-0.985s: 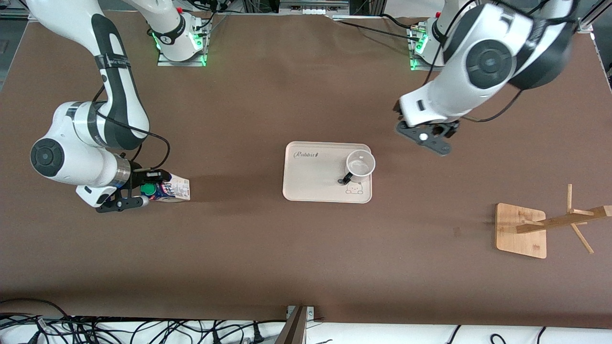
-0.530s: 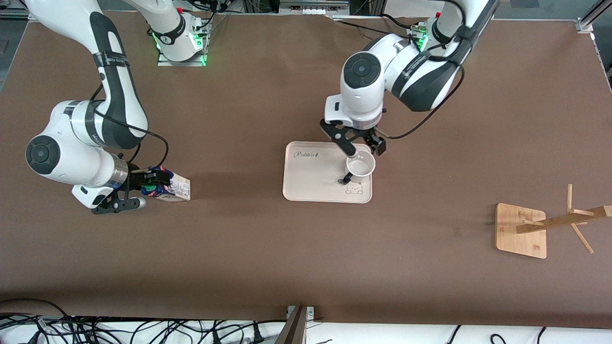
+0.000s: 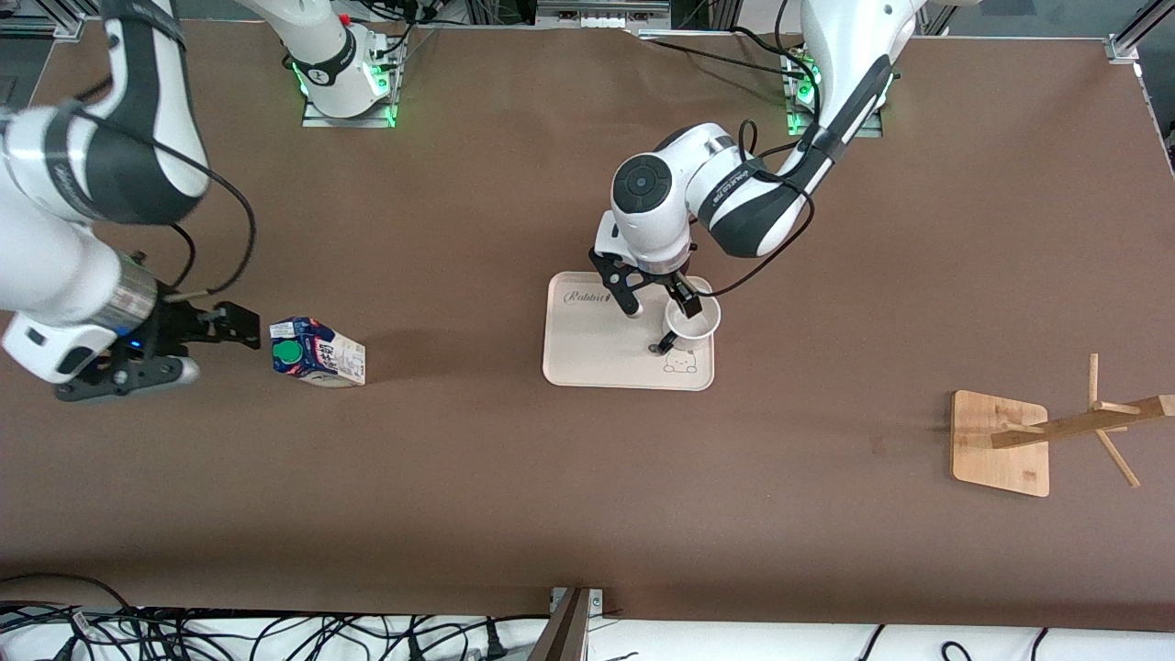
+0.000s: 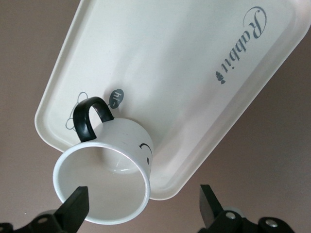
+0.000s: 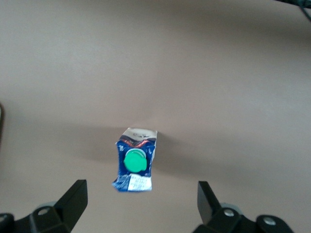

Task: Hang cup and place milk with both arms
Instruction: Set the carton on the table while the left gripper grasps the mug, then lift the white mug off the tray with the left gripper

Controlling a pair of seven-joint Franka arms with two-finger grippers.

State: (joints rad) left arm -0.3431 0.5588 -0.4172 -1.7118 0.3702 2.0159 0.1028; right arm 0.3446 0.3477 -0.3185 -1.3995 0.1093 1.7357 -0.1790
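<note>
While the left end effector [image 3: 655,299] hangs low over the cream tray [image 3: 587,353], its black fingers [image 4: 74,208] stand spread wide with nothing between them, one to either side of the cup's rim. The cup [image 3: 691,319], a small white mug with a black loop handle and a smiley face on its side, stands upright on the tray's corner nearest the left arm's base, its handle turned toward the front camera. "Rabbit" is printed along the tray's edge, and a little bear drawing sits just nearer the camera than the cup.

Toward the right arm's end of the bench [image 3: 514,477], the milk carton [image 3: 317,352] stands free with its green cap [image 5: 134,160] showing. The right end effector [image 3: 174,344] is raised well above it, jaws apart and empty, not touching it.

A wooden mug rack [image 3: 1046,431] stands toward the left arm's end, well apart from the tray.
</note>
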